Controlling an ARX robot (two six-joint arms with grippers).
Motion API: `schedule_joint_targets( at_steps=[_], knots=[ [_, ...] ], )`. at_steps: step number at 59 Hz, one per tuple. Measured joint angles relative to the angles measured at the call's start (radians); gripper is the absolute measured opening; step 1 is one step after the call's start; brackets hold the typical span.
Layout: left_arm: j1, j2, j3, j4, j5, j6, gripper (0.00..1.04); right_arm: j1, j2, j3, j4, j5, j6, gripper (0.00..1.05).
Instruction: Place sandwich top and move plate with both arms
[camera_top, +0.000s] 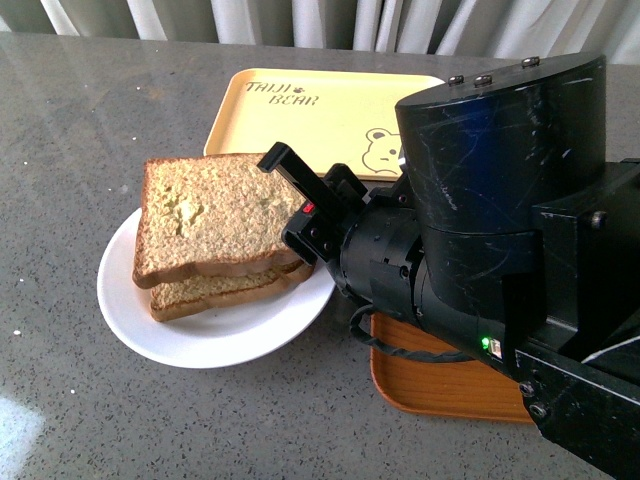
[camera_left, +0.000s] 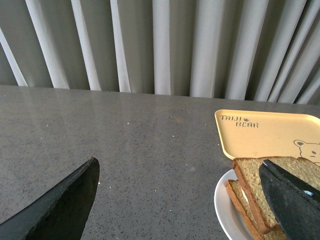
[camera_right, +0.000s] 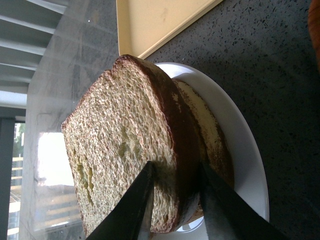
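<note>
Sandwich top (camera_top: 205, 215) lay askew on a lower slice (camera_top: 200, 297) on the plate (camera_top: 200, 345) in the front view, with the right gripper (camera_top: 283, 178) at its 3 o'clock edge. A yellow tray (camera_top: 320, 110) sat at the plate's 1 o'clock and a wooden tray (camera_top: 440, 385) at its 4 o'clock, under the arm. From the left wrist, the left gripper (camera_left: 178, 164) hung released and empty over the table (camera_left: 150, 140), one finger (camera_left: 290, 200) in front of the stacked bread. From the right wrist, both fingers (camera_right: 130, 210) pinched the sandwich top's edge, one on its face and one beneath, over the plate.
</note>
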Motion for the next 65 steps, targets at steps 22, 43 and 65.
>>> schedule_joint_targets(
  at_steps=[22, 43, 65],
  knots=[
    [0.0, 0.0, 0.0, 0.0, 0.0, 0.0, 0.96, -0.038, -0.068, -0.037, -0.01, -0.019, -0.025, 0.87],
    [0.0, 0.0, 0.0, 0.0, 0.0, 0.0, 0.96, -0.196, -0.452, -0.195, -0.138, -0.087, -0.289, 0.95],
    [0.0, 0.0, 0.0, 0.0, 0.0, 0.0, 0.96, -0.356, -0.722, -0.529, 0.248, 0.228, -1.028, 0.33]
  ],
)
